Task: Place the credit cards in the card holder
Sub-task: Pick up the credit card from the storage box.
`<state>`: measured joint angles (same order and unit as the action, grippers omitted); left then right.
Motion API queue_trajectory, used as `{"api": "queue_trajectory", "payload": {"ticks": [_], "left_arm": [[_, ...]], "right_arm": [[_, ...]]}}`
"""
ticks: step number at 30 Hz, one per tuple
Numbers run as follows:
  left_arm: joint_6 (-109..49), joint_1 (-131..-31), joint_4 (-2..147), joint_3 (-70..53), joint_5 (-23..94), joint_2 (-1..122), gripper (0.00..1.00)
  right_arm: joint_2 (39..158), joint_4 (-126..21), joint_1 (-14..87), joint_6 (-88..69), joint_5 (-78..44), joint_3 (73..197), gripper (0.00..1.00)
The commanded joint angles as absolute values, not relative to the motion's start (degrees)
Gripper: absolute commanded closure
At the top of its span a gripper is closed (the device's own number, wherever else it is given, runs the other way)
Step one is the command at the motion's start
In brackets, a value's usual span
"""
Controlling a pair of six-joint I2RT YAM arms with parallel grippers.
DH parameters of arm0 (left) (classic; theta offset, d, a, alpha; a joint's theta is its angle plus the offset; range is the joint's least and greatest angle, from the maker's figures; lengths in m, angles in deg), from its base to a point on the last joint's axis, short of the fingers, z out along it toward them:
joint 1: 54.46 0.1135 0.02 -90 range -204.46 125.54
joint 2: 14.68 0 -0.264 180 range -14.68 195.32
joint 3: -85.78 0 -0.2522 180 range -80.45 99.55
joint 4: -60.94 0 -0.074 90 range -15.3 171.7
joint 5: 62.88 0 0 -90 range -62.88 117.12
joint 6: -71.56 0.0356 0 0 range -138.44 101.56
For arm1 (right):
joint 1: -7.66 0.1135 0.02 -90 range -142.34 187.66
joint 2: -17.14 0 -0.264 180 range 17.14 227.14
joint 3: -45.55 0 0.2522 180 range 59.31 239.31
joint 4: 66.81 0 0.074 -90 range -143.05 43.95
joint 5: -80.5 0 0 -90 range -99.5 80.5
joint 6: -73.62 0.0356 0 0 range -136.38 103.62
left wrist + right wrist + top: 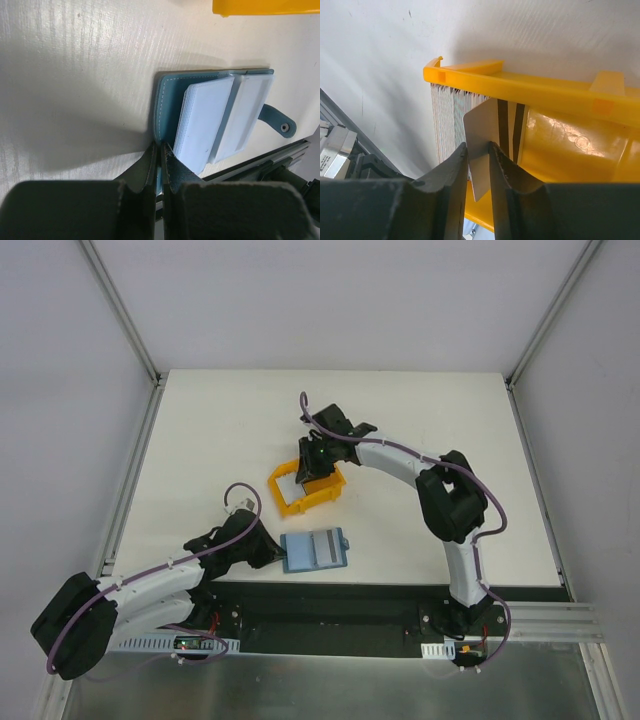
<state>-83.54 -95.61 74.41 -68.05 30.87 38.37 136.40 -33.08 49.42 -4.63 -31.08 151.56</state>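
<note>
The card holder (315, 550) lies open near the table's front edge, its pale blue pockets (210, 120) facing up and its snap tab (277, 121) to the right. My left gripper (275, 555) (160, 147) is shut on the teal cover's left edge (165, 100). My right gripper (312, 475) (479, 147) reaches into the yellow bin (285, 502), where several credit cards (450, 115) stand on edge in a stack. One pale card (482, 125) sits tilted between the fingertips, which are still closing on it. Behind it show cards with dark stripes (502, 127).
The yellow bin's rim (545, 90) runs across the right wrist view; its corner (265, 6) shows at the top of the left wrist view. A metal rail (400, 610) lies along the near table edge, just below the card holder.
</note>
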Motion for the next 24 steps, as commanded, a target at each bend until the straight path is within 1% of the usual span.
{"api": "queue_trajectory", "payload": {"ticks": [1, 5, 10, 11, 17, 21, 24], "left_arm": [[-81.9, -95.16, 77.51, -67.8, 30.99, 39.54, 1.0], [-81.72, -95.16, 77.43, -67.8, 31.08, 39.72, 1.0], [-81.99, -95.16, 77.34, -67.97, 30.9, 39.54, 1.0], [-81.99, -95.16, 77.34, -67.97, 30.9, 39.54, 1.0], [-81.99, -95.16, 77.25, -68.06, 30.99, 39.54, 1.0], [-81.99, -95.16, 77.25, -68.06, 30.81, 39.28, 1.0], [-81.46, -95.16, 77.34, -67.89, 30.9, 39.02, 1.0]], "right_arm": [[131.93, -32.66, 49.32, -4.95, -31.74, 151.6, 0.76], [130.79, -31.78, 49.15, -6.27, -29.1, 151.6, 0.8], [130.25, -28.71, 48.71, -8.82, -24.18, 153.88, 0.97], [130.52, -27.92, 48.53, -9.17, -23.74, 154.67, 1.0], [128.86, -26.24, 48.0, -11.01, -21.28, 156.08, 1.0], [124.91, -26.33, 47.39, -11.81, -20.13, 155.38, 1.0], [120.52, -27.64, 47.04, -11.11, -20.04, 151.97, 1.0]]}}
